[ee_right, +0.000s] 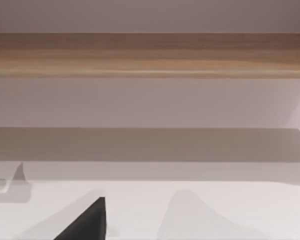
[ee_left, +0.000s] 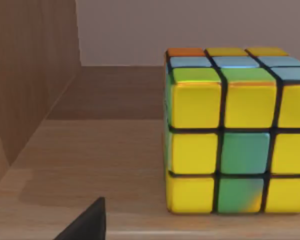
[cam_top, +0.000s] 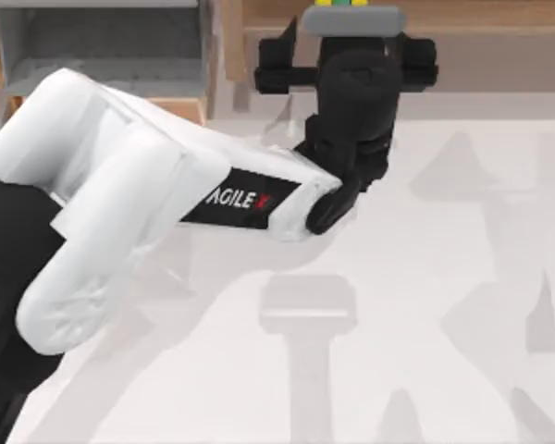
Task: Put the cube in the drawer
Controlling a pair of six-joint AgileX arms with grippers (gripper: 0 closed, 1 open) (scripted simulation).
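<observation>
Left hand point(cam_top: 351, 18) at the shelf point(ee_left: 90, 160) | grip state: cannot tell | cube point(ee_left: 235, 135) just ahead, resting on shelf

Reads "AGILEX" in white letters with a red final X, on a black panel point(cam_top: 245, 196) along the white forearm of the left arm point(cam_top: 129, 185), left of centre in the top view. No other legible text.

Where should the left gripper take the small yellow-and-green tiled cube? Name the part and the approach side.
Grip the small yellow-and-green tiled cube across its two upright side faces, at mid-height, coming in level from the open front of the brown wooden shelf, where the left gripper faces it. It stands square and flat, both flanks apparently free. The right gripper idles over the table.
</observation>
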